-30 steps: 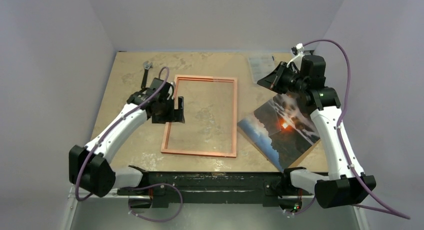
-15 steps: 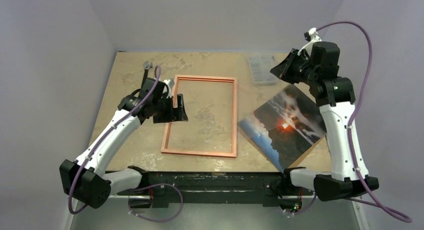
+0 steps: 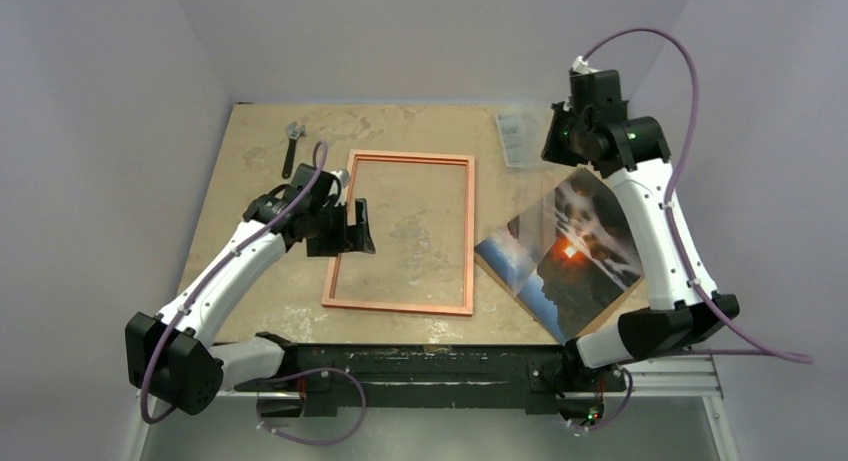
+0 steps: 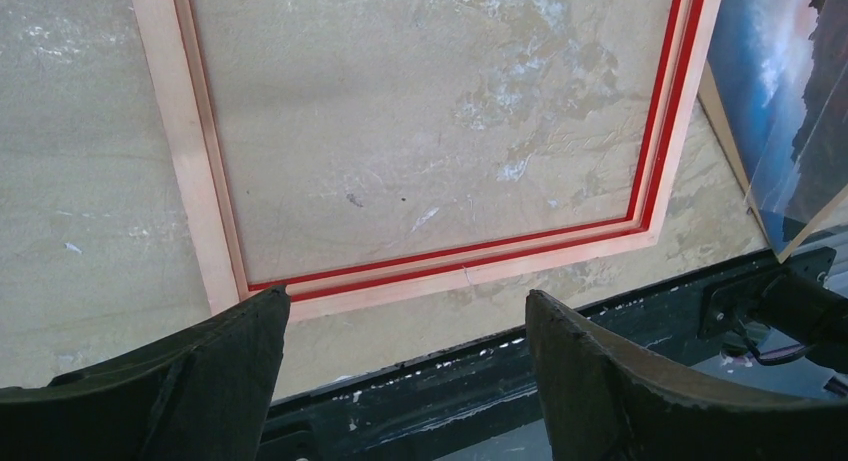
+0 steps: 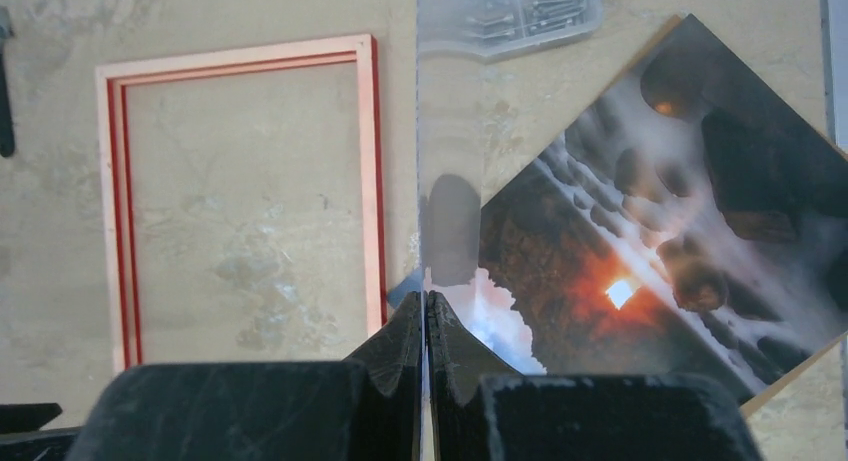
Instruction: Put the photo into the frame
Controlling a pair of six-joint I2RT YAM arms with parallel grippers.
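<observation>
Table point(image 3: 250, 181): frame point(image 3: 410, 158) flat mid-table, pale back up, nothing inside it. Photo point(image 3: 575, 251) face up just right of frame, rotated, not touching it. Clear sheet point(image 5: 445, 221) hangs upright over photo's left part. Right gripper point(image 5: 424, 301), raised off frame's far right corner, is clenched on that sheet's top edge. Left gripper point(image 4: 405, 301) hovers over frame's left rail, fingers released, nothing held. Screw box point(image 3: 518, 131) beyond frame's far right corner, wrench point(image 3: 290, 146) off its far left corner.

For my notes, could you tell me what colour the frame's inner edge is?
Bright red, on the frame; clearest in the left wrist view.
</observation>
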